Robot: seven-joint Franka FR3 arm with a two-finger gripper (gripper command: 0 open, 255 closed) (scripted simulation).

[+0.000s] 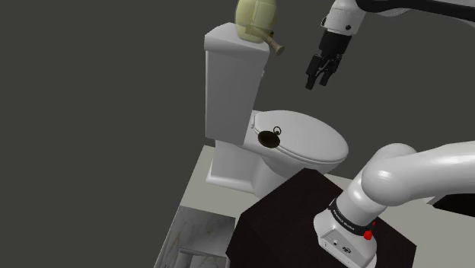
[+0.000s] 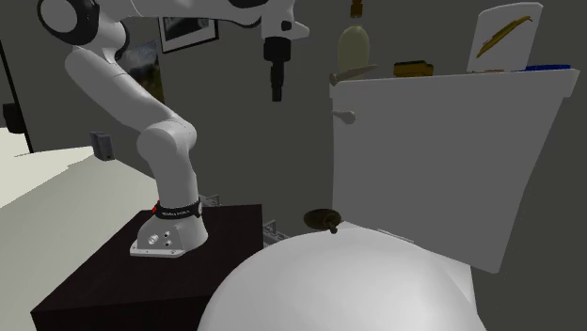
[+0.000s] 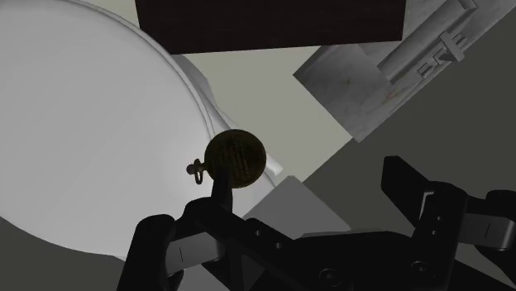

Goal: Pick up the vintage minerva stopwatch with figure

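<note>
Shoulder view: the dark round stopwatch (image 1: 270, 138) is seen lying on the closed white toilet lid (image 1: 316, 146), at its end near the tank (image 1: 232, 84), while the tool (image 1: 317, 82) is held wide open and empty, well above it.

Stopwatch (image 1: 270, 138) on toilet lid (image 1: 316, 146) (near the tank (image 1: 228, 84))

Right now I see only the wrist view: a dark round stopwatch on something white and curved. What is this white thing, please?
Observer: It is the closed white toilet lid; the dark round stopwatch lies at its back, near the white tank.
Operator: How high is the hand?
Observer: The black two-finger hand hangs high above the lid, about level with the tank's top.
Operator: Is anything on the tank?
Observer: A pale yellow-green bottle stands there.
</note>
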